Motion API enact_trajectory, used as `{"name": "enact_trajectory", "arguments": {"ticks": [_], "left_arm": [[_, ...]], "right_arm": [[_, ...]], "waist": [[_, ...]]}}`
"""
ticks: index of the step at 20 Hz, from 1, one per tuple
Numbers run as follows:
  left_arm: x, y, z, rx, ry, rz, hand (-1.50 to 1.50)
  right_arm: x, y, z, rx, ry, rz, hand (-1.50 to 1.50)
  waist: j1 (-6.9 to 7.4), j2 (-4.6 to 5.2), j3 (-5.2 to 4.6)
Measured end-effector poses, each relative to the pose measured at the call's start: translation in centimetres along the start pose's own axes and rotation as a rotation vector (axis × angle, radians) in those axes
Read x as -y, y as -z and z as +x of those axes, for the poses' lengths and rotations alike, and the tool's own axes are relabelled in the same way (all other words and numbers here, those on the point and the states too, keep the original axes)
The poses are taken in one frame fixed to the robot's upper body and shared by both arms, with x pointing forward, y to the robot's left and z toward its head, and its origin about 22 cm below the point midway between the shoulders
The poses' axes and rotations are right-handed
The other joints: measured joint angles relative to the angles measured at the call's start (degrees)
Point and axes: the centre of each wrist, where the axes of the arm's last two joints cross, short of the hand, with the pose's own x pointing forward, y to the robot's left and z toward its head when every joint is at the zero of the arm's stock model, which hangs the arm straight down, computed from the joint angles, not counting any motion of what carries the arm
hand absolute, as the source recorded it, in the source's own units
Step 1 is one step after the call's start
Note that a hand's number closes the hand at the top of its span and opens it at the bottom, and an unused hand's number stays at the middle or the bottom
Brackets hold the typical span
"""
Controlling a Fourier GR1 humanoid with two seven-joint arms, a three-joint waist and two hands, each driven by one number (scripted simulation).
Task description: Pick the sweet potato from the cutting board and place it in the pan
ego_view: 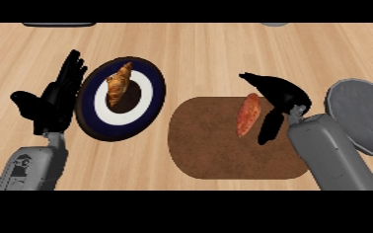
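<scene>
An orange sweet potato (248,114) lies on the right part of a brown cutting board (211,148). My right hand (280,98) hangs over the board just right of the sweet potato, its thumb pointing down beside it and its fingers reaching out above it; they do not close round it. The grey pan (353,111) shows at the right edge, partly hidden by my right forearm. Near the left edge my left hand (55,101) rests open with fingers up.
A dark blue and white plate (149,91) with a croissant (119,83) on it stands left of the board, next to my left hand. Grey objects (58,24) peek in at the counter's far edge.
</scene>
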Motion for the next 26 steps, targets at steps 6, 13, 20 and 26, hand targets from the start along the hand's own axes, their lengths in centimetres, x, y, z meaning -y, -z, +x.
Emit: {"name": "enact_trajectory", "arguments": {"ticks": [6, 13, 20, 26], "left_arm": [[-0.5, -0.2, 0.1, -0.006, 0.0, 0.004, 0.0], [-0.1, -0.2, 0.1, -0.002, 0.003, 0.002, 0.0], [-0.5, -0.6, 0.1, -0.002, 0.003, 0.002, 0.0], [-0.5, -0.3, -0.1, 0.001, 0.008, 0.005, 0.0]], "right_arm": [[-0.7, 1.7, -0.3, -0.027, -0.037, 0.032, -1.5], [-2.6, 2.7, -0.5, -0.034, -0.038, 0.087, 1.5], [-3.0, 3.7, -1.0, 0.066, -0.092, 0.085, 1.5], [-3.3, 3.7, -0.4, 0.077, -0.098, 0.064, 1.5]], "waist": [[0.05, 0.03, 0.01], [-0.02, 0.01, 0.01], [0.09, -0.18, -0.14], [-0.11, -0.19, -0.11]]}}
